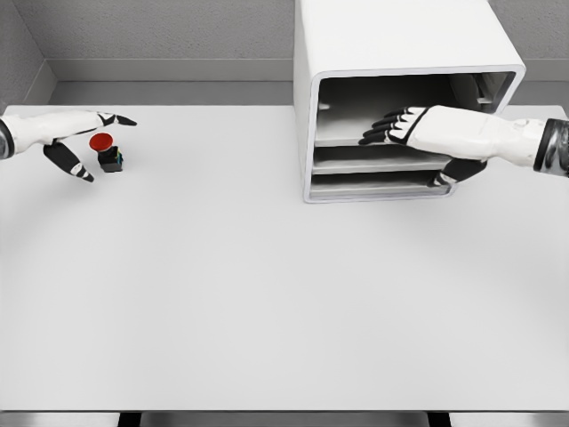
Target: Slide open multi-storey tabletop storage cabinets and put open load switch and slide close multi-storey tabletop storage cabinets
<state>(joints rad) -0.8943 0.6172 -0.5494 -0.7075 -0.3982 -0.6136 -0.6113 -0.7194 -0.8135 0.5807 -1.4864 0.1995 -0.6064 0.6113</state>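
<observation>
A white multi-storey cabinet [356,36] stands at the back of the table, right of centre, with its front showing stacked shelves or drawers [373,163]. My right hand [400,127] reaches in from the right, fingers stretched flat over the upper shelf and thumb down by the lower drawer front. The load switch [106,151], a small black body with a red round cap, sits on the table at the far left. My left hand [84,142] is spread around it, index finger beyond it and thumb in front, touching nothing that I can see.
The white table [267,294] stretches wide in front of both hands. A grey wall runs behind the cabinet, and the table's near edge lies at the bottom of the view.
</observation>
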